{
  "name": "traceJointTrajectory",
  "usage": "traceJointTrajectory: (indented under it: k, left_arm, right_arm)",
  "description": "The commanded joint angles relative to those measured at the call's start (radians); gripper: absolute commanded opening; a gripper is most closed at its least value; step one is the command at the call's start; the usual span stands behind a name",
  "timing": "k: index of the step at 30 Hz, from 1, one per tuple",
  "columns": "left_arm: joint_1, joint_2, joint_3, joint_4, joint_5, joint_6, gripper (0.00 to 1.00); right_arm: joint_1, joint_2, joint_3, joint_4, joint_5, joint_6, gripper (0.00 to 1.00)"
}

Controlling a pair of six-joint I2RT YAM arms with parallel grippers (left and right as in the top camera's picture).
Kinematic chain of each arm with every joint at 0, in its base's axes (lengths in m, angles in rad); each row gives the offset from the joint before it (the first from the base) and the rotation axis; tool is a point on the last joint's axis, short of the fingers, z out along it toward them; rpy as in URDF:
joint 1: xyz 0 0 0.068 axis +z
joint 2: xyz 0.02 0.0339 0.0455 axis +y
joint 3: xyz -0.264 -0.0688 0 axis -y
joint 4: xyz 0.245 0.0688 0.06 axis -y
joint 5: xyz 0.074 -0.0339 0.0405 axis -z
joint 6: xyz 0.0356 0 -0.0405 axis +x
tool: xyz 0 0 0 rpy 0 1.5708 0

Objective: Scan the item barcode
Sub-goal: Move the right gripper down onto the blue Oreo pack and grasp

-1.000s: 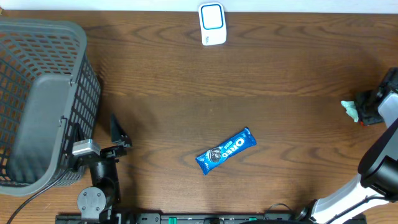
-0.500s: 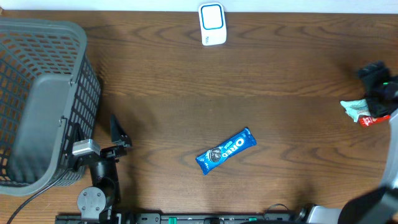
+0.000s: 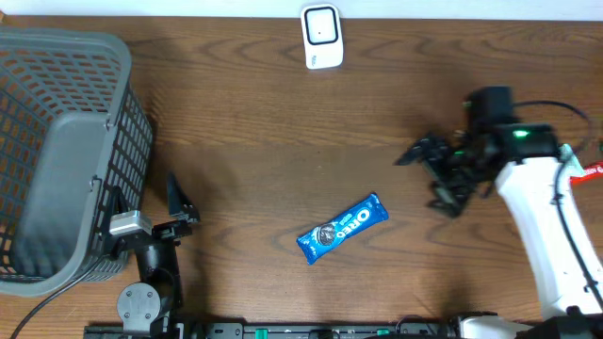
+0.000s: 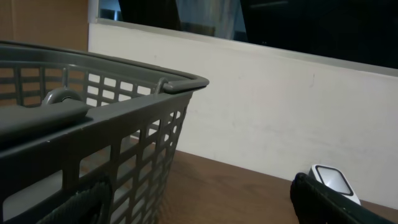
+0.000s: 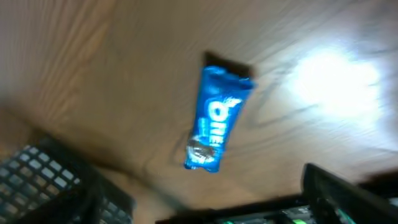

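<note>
Oreo pack (image 3: pixel 342 228) on table (image 3: pixel 245 141), outside basket (image 3: pixel 124 121)

The right arm (image 3: pixel 546 226) was white-shelled, its black tool (image 3: pixel 421 181) lit green and trailed by a thin black cable (image 3: pixel 551 105); the black left arm (image 3: pixel 151 268) bore a silver block (image 3: pixel 129 224).

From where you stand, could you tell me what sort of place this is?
Likely a mock shop checkout: a grey basket, a white scanner and an Oreo pack on a wooden table.
</note>
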Motion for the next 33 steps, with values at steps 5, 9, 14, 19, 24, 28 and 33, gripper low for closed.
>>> traceJointTrajectory:
  k: [5,9,14,19,24,28,33]
  left_arm:
    - [0.003,-0.007,0.000,0.001,0.005,-0.008,0.92]
    - [0.003,-0.007,0.000,0.001,0.005,-0.008,0.92]
    - [0.003,-0.007,0.000,0.001,0.005,-0.008,0.92]
    - [0.003,-0.007,0.000,0.001,0.005,-0.008,0.92]
    - [0.003,-0.007,0.000,0.001,0.005,-0.008,0.92]
    - [0.003,-0.007,0.000,0.001,0.005,-0.008,0.92]
    - [0.003,-0.007,0.000,0.001,0.005,-0.008,0.92]
  right_arm:
    - [0.281,0.084,-0.034,-0.018,-0.011,0.498,0.86]
    - [0.399,0.193,-0.034,0.114,0.007,0.650,0.84]
    - [0.431,0.323,-0.029,0.167,-0.013,0.735,0.78]
    - [0.431,0.434,-0.029,0.202,-0.053,0.734,0.74]
    - [0.430,0.496,-0.023,0.233,-0.037,0.738,0.70]
    - [0.428,0.516,-0.008,0.234,0.035,0.755,0.63]
    - [0.441,0.532,-0.008,0.173,0.162,0.771,0.60]
